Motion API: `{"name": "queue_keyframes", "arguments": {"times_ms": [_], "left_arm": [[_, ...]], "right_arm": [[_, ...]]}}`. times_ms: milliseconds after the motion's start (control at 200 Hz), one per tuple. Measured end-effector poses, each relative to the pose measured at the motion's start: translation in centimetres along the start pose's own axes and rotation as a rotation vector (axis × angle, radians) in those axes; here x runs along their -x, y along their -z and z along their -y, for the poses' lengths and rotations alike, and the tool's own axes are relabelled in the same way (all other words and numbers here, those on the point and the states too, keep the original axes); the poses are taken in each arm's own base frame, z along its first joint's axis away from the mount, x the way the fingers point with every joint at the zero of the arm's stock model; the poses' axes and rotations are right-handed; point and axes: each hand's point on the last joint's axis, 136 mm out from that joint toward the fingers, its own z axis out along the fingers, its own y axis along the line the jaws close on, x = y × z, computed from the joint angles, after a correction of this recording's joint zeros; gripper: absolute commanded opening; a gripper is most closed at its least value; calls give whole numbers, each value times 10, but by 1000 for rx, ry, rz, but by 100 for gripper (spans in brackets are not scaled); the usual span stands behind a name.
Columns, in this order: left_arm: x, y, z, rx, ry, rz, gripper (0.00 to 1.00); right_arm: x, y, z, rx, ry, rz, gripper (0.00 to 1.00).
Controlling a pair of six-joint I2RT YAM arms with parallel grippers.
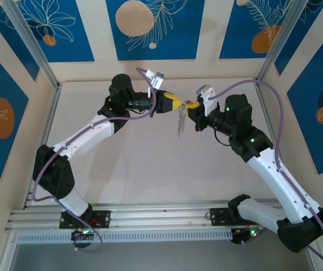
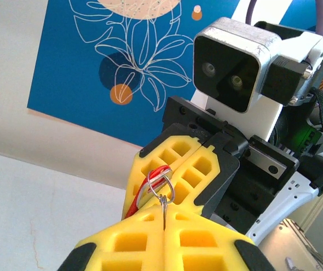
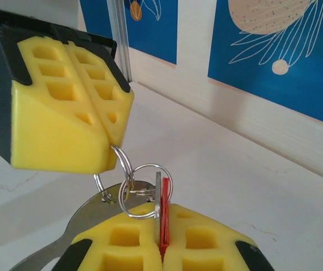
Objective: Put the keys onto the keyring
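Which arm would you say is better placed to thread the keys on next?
Probably the right: the right hand clamps the keys, their small ring free beside the keyring that the left hand pinches.

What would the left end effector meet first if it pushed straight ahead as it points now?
Probably the right end effector, its yellow foam fingers shut on the red plastic tag, straight ahead; only small silver rings lie between.
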Motion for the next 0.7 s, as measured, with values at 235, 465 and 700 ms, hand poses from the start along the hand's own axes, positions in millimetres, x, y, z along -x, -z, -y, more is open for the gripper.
{"name": "queue_keyframes", "arguments": {"times_ms": [235,465,700], "left_arm": [[0,0,0,1,-8,-1,0],[-1,0,-1,8,-17,-10,0],[-9,0,-9,42,-19,-31,0]], "right_arm": [[1,-7,-1,14,5,-30,0],[-5,-14,-3,24,14,-62,0],[-11,-12,4,-9,10,-92,0]]}}
